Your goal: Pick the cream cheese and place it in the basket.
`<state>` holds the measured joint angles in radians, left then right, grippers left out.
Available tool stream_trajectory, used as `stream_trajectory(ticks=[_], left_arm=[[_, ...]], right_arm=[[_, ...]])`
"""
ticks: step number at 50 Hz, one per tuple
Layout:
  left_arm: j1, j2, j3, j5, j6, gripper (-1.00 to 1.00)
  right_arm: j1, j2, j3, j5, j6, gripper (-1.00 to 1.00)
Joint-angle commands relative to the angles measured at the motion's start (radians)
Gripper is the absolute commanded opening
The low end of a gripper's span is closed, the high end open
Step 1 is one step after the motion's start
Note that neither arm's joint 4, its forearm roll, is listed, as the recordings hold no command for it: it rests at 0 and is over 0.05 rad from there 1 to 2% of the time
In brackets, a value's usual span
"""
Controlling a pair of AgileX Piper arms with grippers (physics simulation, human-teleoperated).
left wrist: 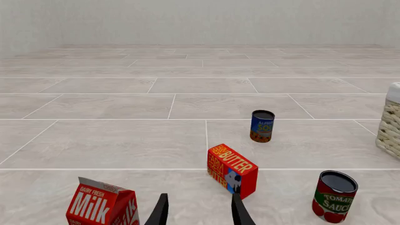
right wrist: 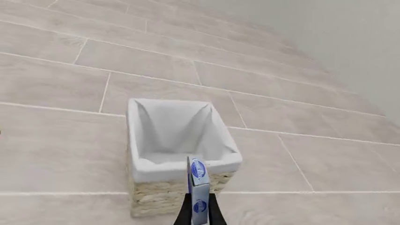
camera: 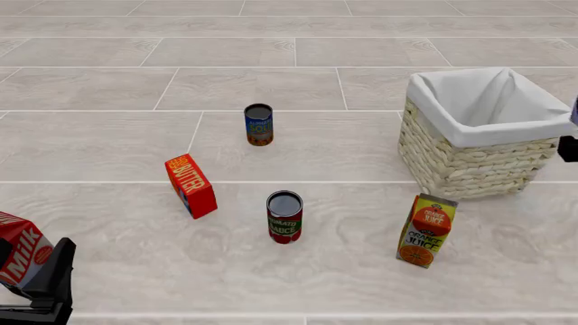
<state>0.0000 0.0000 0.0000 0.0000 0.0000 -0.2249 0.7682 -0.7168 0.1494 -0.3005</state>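
Note:
In the right wrist view, the cream cheese (right wrist: pixel 198 180), a thin light-blue and white box with dark blue oval labels, stands edge-on between the fingers of my right gripper (right wrist: pixel 200 212), which is shut on it. Beyond it is the basket (right wrist: pixel 164 199), woven straw with a white cloth lining and nothing showing inside. In the front view the right gripper (camera: pixel 569 147) is cut off by the right edge, beside the basket (camera: pixel 470 169), with a blue sliver of the cream cheese (camera: pixel 574 112) above it. My left gripper (left wrist: pixel 198 212) is open and holds nothing, low at the near left (camera: pixel 45 284).
A red butter box (camera: pixel 191 186), a soup can (camera: pixel 258 124) and a tomato sauce can (camera: pixel 284 217) stand mid-floor. An orange juice carton (camera: pixel 424 230) is in front of the basket. A milk carton (camera: pixel 20 247) sits beside the left gripper.

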Motion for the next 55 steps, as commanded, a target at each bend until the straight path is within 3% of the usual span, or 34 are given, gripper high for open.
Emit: stream_trajectory(ticks=[1, 3, 6, 16, 18, 25, 39, 45, 55], left_arm=[[0.000, 0.000, 0.000, 0.000, 0.000, 1.00], [0.000, 0.000, 0.000, 0.000, 0.000, 1.00], [0.000, 0.000, 0.000, 0.000, 0.000, 1.00], [0.000, 0.000, 0.000, 0.000, 0.000, 1.00], [0.000, 0.000, 0.000, 0.000, 0.000, 1.00], [0.000, 0.000, 0.000, 0.000, 0.000, 1.00], [0.000, 0.000, 0.000, 0.000, 0.000, 1.00], [0.000, 0.000, 0.000, 0.000, 0.000, 1.00], [0.000, 0.000, 0.000, 0.000, 0.000, 1.00]], right_arm=[[0.020, 0.174, -0.219, 0.058, 0.138, -1.00], [0.016, 0.231, -0.266, 0.078, 0.150, -1.00], [0.039, 0.253, -0.290, 0.099, 0.114, -1.00], [0.047, 0.410, -0.436, 0.144, 0.132, -1.00], [0.021, 0.465, -0.492, 0.151, 0.161, -1.00], [0.033, 0.560, -0.555, 0.191, 0.143, -1.00], [0.045, 0.658, -0.642, 0.285, 0.137, -1.00], [0.043, 0.706, -0.716, 0.362, 0.094, -1.00], [0.041, 0.802, -0.854, 0.441, 0.106, -1.00]])
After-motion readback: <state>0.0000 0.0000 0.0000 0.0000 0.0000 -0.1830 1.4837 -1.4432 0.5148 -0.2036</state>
